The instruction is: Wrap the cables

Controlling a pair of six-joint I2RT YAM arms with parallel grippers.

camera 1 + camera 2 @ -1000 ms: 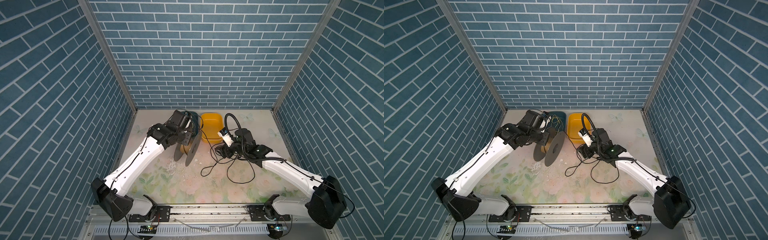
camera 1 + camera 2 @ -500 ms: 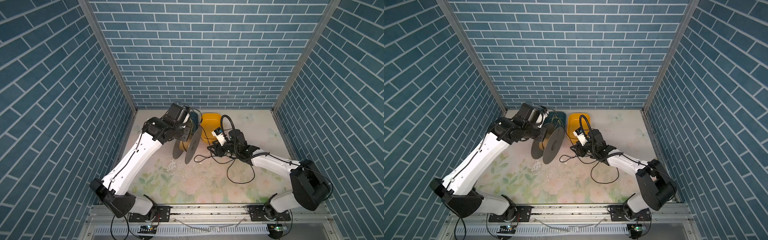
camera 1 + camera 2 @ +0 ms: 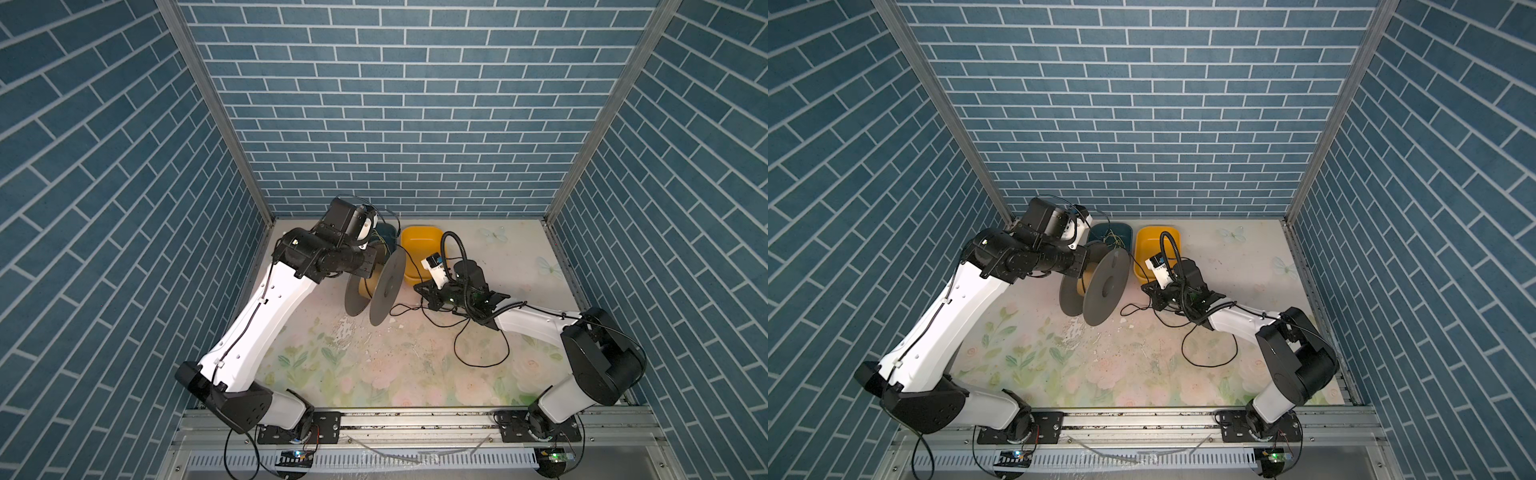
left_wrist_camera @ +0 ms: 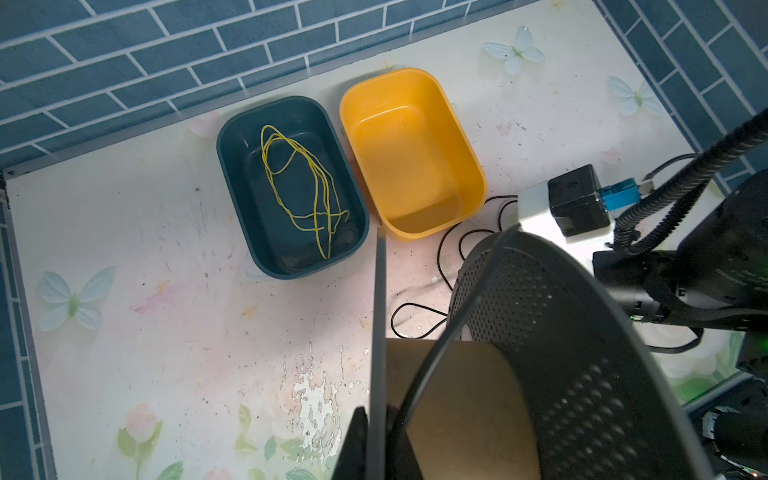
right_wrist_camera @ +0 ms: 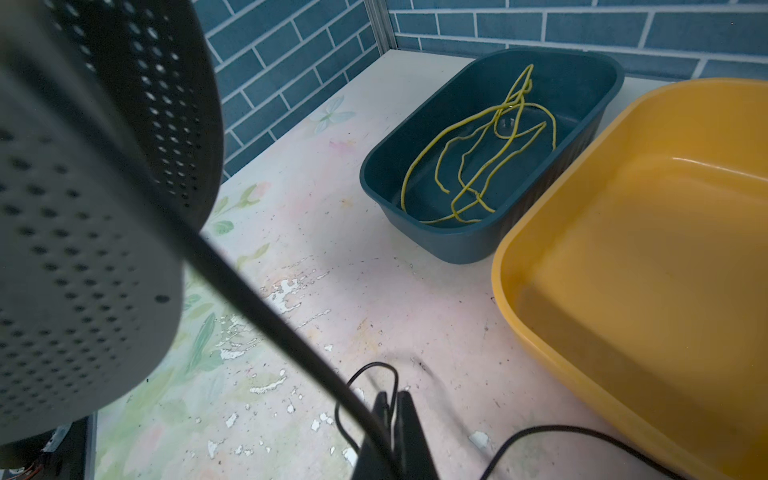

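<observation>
1. Left gripper (image 4: 376, 424): jaws clamped on the thin edge of one flange of the spool (image 3: 388, 286), which it holds upright.
2. Spool: two grey discs, brown cardboard core.
3. Teal bin (image 4: 249, 166): at the back wall, containing a loose yellow-green wire (image 4: 316, 195).
4. Yellow bin (image 4: 407, 158): just beside the teal bin.
5. Cable (image 5: 372, 364): one thin, glossy black cord, lying in slack open loops on the floral table (image 3: 332, 374), right of the spool.
6. Right gripper (image 5: 391, 399): low over the table, fingers pressed together, pinching a single strand of the cable.
</observation>
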